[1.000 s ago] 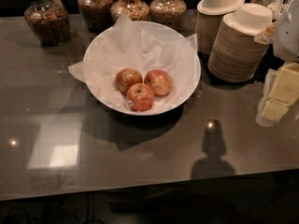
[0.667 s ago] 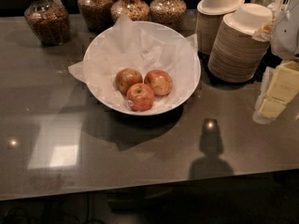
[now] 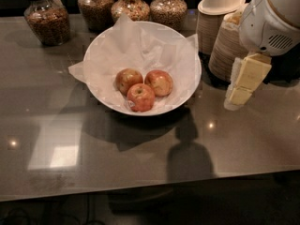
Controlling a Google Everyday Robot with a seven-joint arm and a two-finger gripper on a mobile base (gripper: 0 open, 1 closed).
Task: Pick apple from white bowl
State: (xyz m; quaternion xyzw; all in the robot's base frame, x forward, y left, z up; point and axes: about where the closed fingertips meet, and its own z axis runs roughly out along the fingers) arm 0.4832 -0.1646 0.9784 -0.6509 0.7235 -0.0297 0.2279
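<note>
The white bowl (image 3: 193,86), wide and lined with crumpled white paper, sits at the middle back of the dark table. Three apples lie in it. The apple (image 3: 159,82), red with pale yellowish blotches, is the right one. A red apple with a white sticker (image 3: 140,97) lies in front, touching it. A duller yellow-brown apple (image 3: 128,80) lies at the left. My gripper (image 3: 237,96), with pale yellow pads, hangs from the white arm (image 3: 274,20) just right of the bowl's rim, above the table and empty.
Several glass jars of grains and nuts (image 3: 47,20) stand along the back edge. Two stacks of beige disposable bowls (image 3: 219,20) stand right of the bowl, behind my gripper. The table's front edge (image 3: 140,191) runs across the bottom.
My arm and gripper have moved left, from the right edge of the view to close beside the bowl's right rim. The bowl and apples have not moved.
</note>
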